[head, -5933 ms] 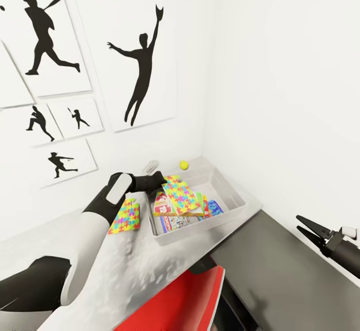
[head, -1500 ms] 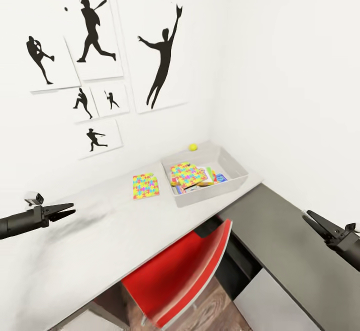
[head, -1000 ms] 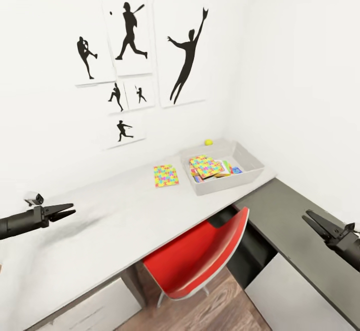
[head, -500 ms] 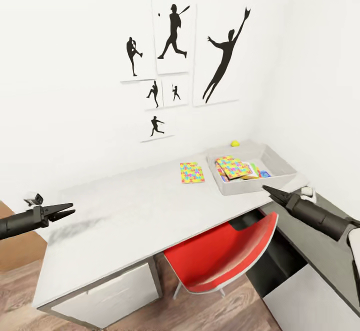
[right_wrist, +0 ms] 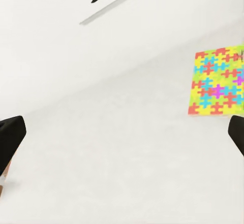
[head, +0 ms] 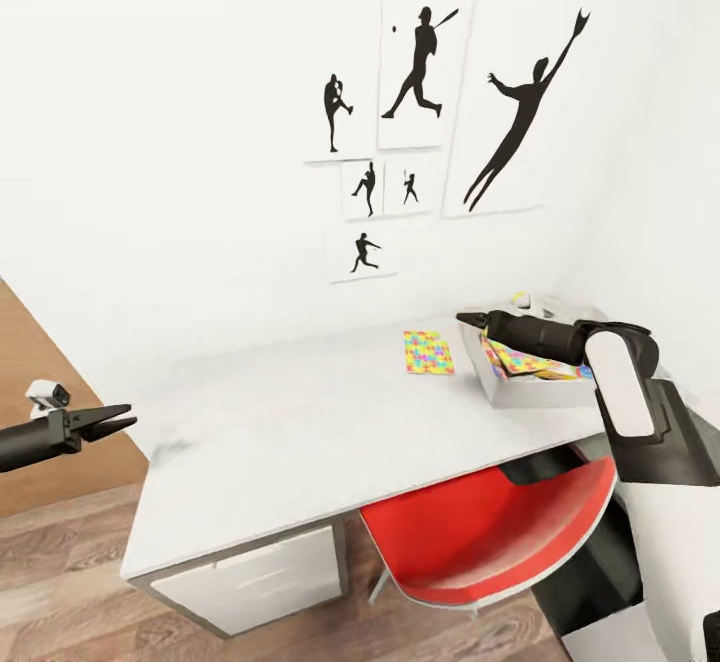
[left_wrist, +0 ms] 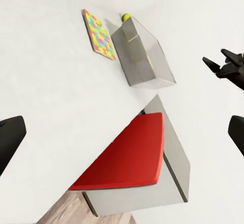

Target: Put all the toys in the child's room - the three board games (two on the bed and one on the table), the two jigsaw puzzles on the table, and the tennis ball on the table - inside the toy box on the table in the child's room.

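So in the head view the white counter (head: 330,432) runs across the middle of the frame, with the toy box (head: 530,387) sitting at its right end, right of centre. There's a pile of colourful boxes inside it, though the right arm covers part of that. One jigsaw puzzle (head: 428,352) lies flat on the counter just left of the toy box, outside it. The tennis ball (head: 520,298) peeks out behind the box near the wall.

The right gripper (head: 468,319) reaches in from the right, over the box's far-left corner, and its jaws are wide open. The left gripper (head: 112,416) hangs at the left edge, well off the counter, jaws slightly apart and holding nothing.

A red chair (head: 490,532) is tucked under the counter, lower centre. Baseball silhouette posters (head: 420,82) hang on the wall up top.
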{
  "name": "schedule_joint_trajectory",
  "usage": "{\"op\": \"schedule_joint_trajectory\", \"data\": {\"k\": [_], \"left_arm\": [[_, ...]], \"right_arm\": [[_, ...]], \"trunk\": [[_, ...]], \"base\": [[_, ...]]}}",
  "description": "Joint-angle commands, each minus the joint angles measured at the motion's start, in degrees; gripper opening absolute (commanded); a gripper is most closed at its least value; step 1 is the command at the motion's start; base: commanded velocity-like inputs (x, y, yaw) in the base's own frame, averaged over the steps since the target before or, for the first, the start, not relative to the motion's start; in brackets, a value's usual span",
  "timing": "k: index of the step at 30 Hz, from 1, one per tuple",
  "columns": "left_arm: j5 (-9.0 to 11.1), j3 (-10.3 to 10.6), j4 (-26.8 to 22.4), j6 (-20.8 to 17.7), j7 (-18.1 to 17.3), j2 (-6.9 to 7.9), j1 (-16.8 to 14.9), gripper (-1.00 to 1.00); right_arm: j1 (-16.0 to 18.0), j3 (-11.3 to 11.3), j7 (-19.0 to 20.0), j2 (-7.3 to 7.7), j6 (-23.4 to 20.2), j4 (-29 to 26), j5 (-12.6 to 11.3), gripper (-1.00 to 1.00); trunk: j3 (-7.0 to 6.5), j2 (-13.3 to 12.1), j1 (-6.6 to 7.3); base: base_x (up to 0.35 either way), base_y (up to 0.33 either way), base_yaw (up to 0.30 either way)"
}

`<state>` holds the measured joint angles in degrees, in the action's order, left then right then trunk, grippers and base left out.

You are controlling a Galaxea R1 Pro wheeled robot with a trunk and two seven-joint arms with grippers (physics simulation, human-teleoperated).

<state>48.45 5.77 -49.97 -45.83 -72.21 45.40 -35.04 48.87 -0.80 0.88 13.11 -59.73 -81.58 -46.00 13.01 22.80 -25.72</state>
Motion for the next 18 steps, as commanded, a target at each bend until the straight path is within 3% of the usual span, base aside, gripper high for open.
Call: {"op": "schedule_joint_trajectory", "data": {"k": [1,7,14,18], "left_arm": [[0.42,0.29,0.08,-0.50,-0.23,0.10,-0.12,1.00],[0.42,0.28,0.60,-0.53,-0.87,0.27,-0.12,1.00],[0.42,0.29,0.90,-0.58,-0.99,0.25,-0.12,1.00],[0.40,0.29,0.92,-0.56,-1.00,0.22,-0.12,1.00]], "right_arm": [[0.17,0.14,-0.16,-0.01,-0.27,0.07,0.06,1.00],[0.07,0.84,-0.96,0.02,-0.27,-0.03,0.04,1.00],[-0.15,0.79,-1.05,0.23,-0.27,-1.12,0.03,1.00],[-0.23,0.77,-1.06,0.31,-0.27,-1.31,0.03,1.00]], "trunk": [[0.12,0.11,-0.06],[0.12,0.11,-0.06],[0.07,0.11,-0.06],[-0.20,0.11,-0.06]], "base": [[0.262,0.000,0.292],[0.298,-0.003,0.292],[0.104,-0.009,0.279],[0.215,0.056,0.139]]}}
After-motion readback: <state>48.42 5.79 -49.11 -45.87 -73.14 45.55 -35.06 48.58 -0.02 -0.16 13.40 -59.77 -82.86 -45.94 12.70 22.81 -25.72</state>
